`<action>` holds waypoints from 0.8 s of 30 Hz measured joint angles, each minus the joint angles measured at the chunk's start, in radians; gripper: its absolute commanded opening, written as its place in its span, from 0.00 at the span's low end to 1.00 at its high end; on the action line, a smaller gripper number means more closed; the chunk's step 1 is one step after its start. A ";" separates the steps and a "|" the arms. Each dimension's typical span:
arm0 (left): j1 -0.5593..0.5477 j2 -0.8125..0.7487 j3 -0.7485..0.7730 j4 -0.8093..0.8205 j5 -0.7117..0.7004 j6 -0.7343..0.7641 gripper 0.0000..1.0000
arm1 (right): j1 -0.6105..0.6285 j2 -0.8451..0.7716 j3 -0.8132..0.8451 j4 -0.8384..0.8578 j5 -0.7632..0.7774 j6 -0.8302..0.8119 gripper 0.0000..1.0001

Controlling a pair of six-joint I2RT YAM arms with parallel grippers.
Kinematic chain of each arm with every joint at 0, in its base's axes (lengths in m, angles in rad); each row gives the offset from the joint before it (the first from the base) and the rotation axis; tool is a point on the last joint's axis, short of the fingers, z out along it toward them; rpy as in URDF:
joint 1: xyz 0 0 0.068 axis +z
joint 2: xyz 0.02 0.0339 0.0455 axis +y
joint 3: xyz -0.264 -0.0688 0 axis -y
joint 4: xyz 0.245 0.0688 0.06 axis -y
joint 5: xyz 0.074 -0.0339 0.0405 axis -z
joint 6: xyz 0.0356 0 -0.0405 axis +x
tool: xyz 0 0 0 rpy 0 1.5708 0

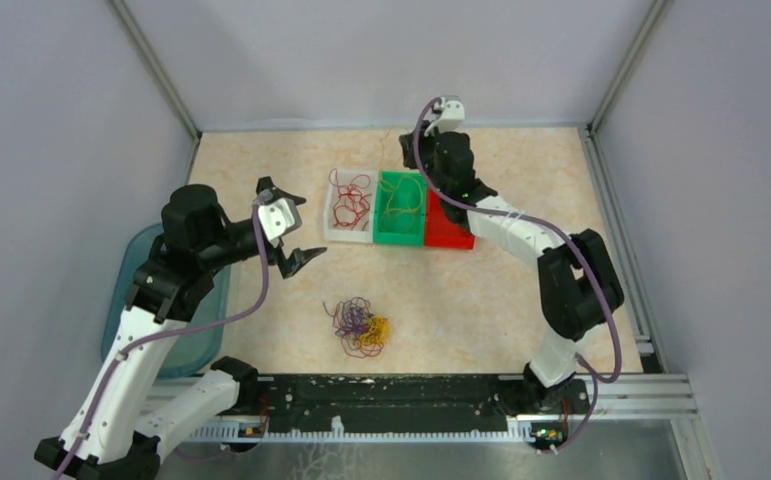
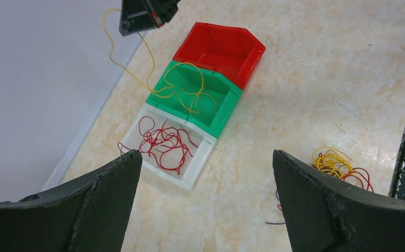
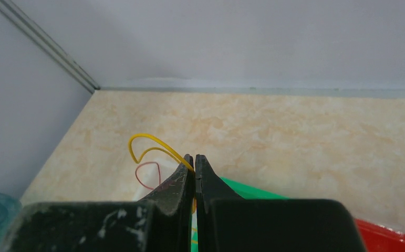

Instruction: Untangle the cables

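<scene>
My right jaws pinch shut on a yellow cable (image 3: 146, 135) loop; it looks limp, featherlight. Left jaws gape empty; tangle (image 1: 361, 326) near table's (image 1: 481, 300) six o'clock.

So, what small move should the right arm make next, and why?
Probably bring the right pincer down over the green bin: it is shut on the yellow cable, high on the bin's far side, while the cable's lower end lies inside.

Beige marbled counter (image 1: 481, 300), thin red cables (image 2: 161, 143) in white plastic bin (image 2: 204, 152), yellow cable (image 3: 146, 136) in green bin (image 2: 226, 112), red bin (image 2: 218, 50), red-yellow-purple tangle (image 1: 363, 325)
</scene>
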State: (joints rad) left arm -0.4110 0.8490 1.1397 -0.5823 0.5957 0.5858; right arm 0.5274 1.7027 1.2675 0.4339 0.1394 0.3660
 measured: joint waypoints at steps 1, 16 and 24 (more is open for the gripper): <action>0.000 0.000 0.000 0.000 -0.002 -0.002 1.00 | 0.009 0.007 -0.012 -0.002 0.003 -0.007 0.00; 0.000 0.000 -0.002 0.021 -0.016 -0.008 1.00 | 0.036 0.064 -0.134 -0.063 0.185 -0.078 0.00; 0.000 0.000 -0.006 0.026 -0.016 -0.008 1.00 | 0.069 0.085 -0.146 -0.124 0.247 -0.150 0.00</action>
State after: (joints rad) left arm -0.4110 0.8490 1.1336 -0.5568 0.5793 0.5781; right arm 0.5964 1.7882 1.1210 0.3096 0.3862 0.2165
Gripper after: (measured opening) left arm 0.998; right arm 0.011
